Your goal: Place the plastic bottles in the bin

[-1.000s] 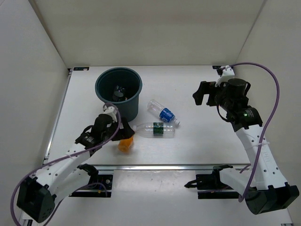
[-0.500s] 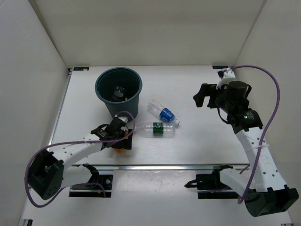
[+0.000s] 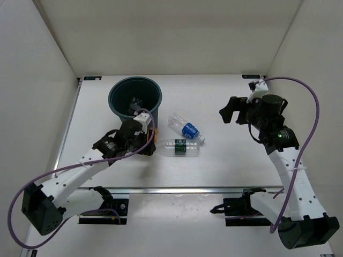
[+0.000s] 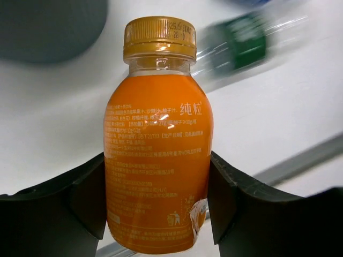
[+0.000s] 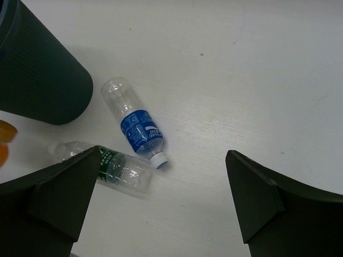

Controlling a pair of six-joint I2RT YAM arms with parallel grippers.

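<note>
My left gripper [image 4: 155, 206] is shut on an orange bottle [image 4: 158, 144] with a yellow cap, a finger pressed on each side. In the top view that gripper [image 3: 148, 140] hangs just in front of the dark teal bin [image 3: 111, 101], with a sliver of the orange bottle [image 3: 155, 138] showing. A clear bottle with a blue label [image 3: 186, 128] and one with a green label [image 3: 178, 147] lie on the table right of the bin. My right gripper [image 3: 229, 110] is open and raised at the far right, with nothing between its fingers [image 5: 64, 198].
Something dark lies inside the bin [image 3: 134, 105]. The right wrist view shows the bin's ribbed wall [image 5: 37, 75], the blue-label bottle [image 5: 138, 128] and the green-label bottle [image 5: 115, 167] below the open fingers. White walls close in the table on three sides.
My left gripper shut on the orange bottle, which lay near the front edge, and lifted it up toward the bin. The right arm barely moved.
</note>
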